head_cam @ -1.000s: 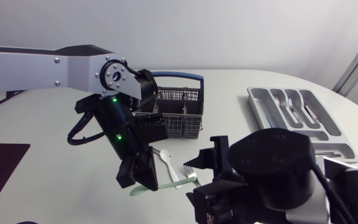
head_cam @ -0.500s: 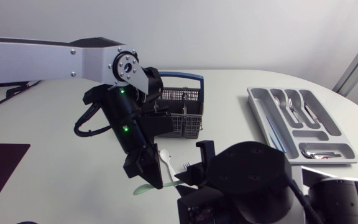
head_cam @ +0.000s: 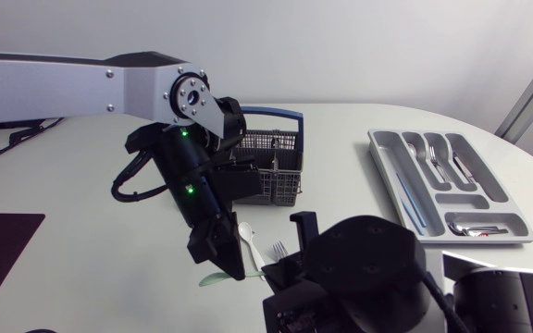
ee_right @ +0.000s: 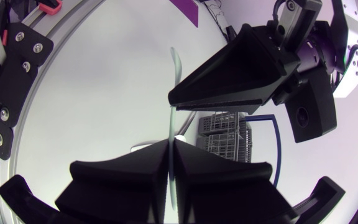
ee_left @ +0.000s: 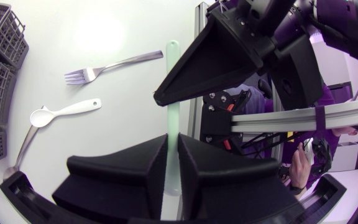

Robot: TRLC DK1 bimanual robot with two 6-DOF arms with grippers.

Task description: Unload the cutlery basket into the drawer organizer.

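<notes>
The drawer organizer (head_cam: 447, 190), already holding cutlery, is shown only in the head view, well apart from the cutlery basket (head_cam: 268, 166). The left gripper (ee_left: 173, 149) is clamped on a pale green utensil (ee_left: 173, 53) near the basket. The right gripper (ee_right: 169, 149), hidden under its own arm in the head view, is pinched on the same utensil. A fork (ee_left: 107, 67) and a white spoon (ee_left: 64, 113) are seen lying apart on the table beside the basket.

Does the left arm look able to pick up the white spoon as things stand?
Probably not yet: the left gripper is shut on the green utensil, which the right gripper also clamps. The white spoon itself lies uncovered beside the fork.
</notes>
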